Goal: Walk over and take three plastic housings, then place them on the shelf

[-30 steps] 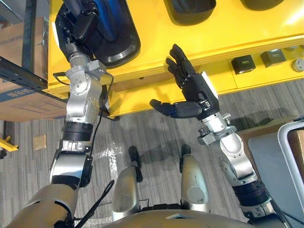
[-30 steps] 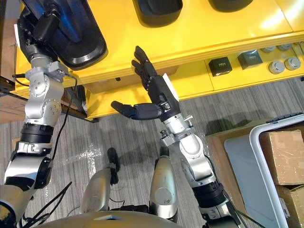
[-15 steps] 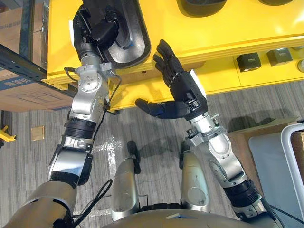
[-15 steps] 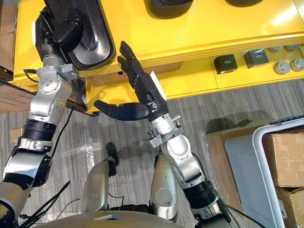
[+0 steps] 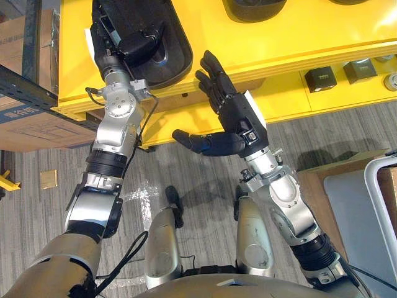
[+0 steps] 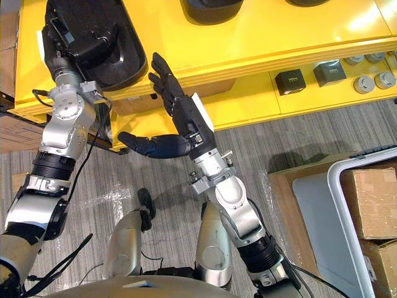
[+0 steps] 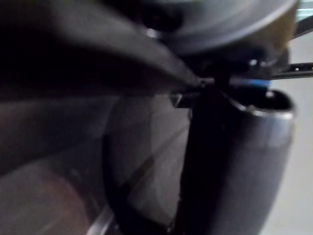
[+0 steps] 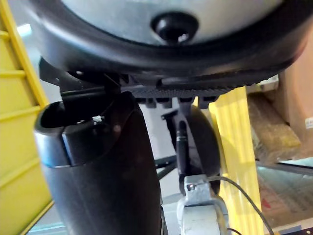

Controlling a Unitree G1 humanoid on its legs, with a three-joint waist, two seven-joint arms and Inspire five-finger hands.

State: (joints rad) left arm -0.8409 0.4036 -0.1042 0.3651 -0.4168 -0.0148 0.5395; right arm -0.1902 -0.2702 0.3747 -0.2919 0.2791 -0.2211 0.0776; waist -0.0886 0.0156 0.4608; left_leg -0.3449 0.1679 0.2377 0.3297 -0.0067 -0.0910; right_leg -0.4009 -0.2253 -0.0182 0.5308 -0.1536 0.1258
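Your left hand (image 6: 77, 46) lies against the large black oval plastic housing (image 5: 170, 59). That housing sits at the left end of the yellow shelf board (image 5: 298, 37), close to its front edge. The hand is dark against dark plastic, so you cannot tell whether its fingers grip the rim or lie flat.

Your right hand (image 5: 239, 118) hangs just in front of the shelf's front edge, to the right of that housing and apart from it. Its fingers (image 5: 211, 81) are straight and fanned toward the shelf, the thumb juts out sideways, and it holds nothing.

A second black plastic housing (image 5: 254, 9) sits farther back on the shelf, near its middle. Two small black square blocks (image 5: 318, 79) stand on the shelf's lower yellow ledge, toward its right end.
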